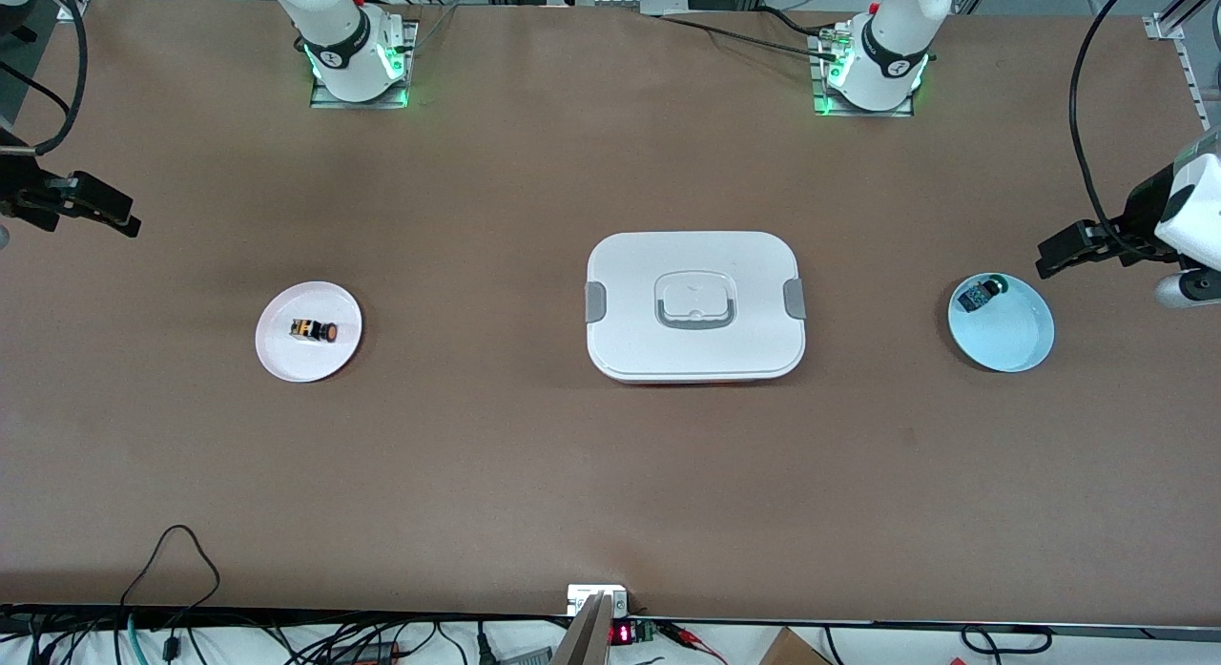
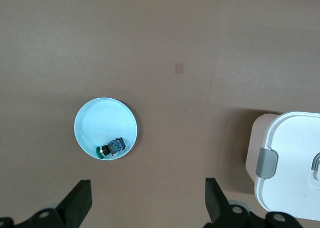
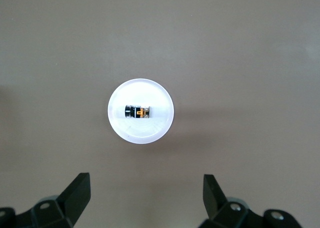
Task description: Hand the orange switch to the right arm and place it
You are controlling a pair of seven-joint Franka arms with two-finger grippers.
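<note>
A brown paper-covered table (image 1: pixel 534 455) carries everything. The small black cylindrical orange switch (image 1: pixel 314 331) lies on its side in a round white plate (image 1: pixel 286 355), toward the right arm's end; its long axis runs along the table's length. The right gripper (image 1: pixel 91 207) hovers nearest, jaws apart and empty. The left gripper (image 1: pixel 1083 248) waits, jaws apart, over the table just beside a pale blue dish (image 1: pixel 1011 345).

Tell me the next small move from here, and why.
Probably lower the right gripper, open and empty, toward the orange switch, which lies on its side in the white dish at the right arm's end. The left gripper, also open, waits near the blue dish with the green-capped switch.
</note>
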